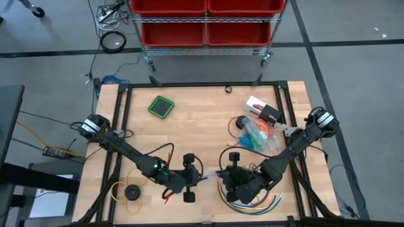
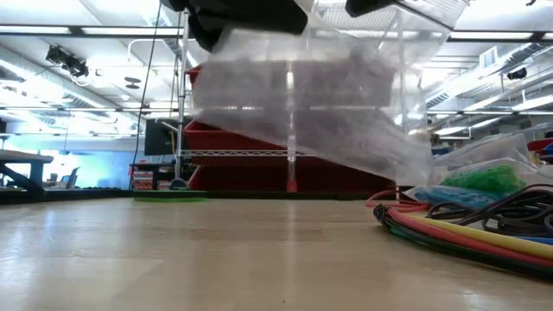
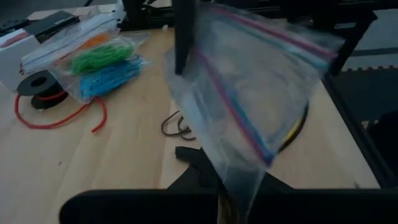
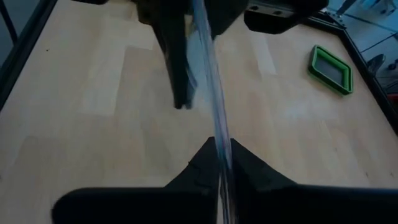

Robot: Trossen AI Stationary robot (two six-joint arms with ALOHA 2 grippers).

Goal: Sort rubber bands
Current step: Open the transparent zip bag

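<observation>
A clear zip bag [image 1: 209,172] hangs above the table's near middle, between my two grippers; the low view shows the bag [image 2: 328,104] clear of the wood. My left gripper [image 3: 221,198] is shut on it from the left, and my right gripper [image 4: 222,174] is shut on it from the right. The rubber bands lie at the right: green [image 3: 102,57], blue [image 3: 109,79] and orange [image 3: 94,41] bunches inside clear bags [image 1: 257,135] resting flat on the table. My left gripper pinches an edge of the bag [image 3: 239,177] between its two fingers, just below the pink-and-blue zip strip [image 3: 239,121]. The bag spreads away from the fingers, lifted clear of the table. My right gripper pinches the bag's zip-strip edge [image 4: 219,146] between its two fingers. The strip runs straight out from between them toward the left gripper, and the bag is seen edge-on, lifted clear.
A bundle of coloured cables [image 1: 247,197] lies under the right arm at the near edge. A yellow ring with a black disc [image 1: 130,192] sits near left, a green square lid [image 1: 161,106] far left, a black spool with red wire [image 3: 38,87] and a white box [image 1: 262,110] at right.
</observation>
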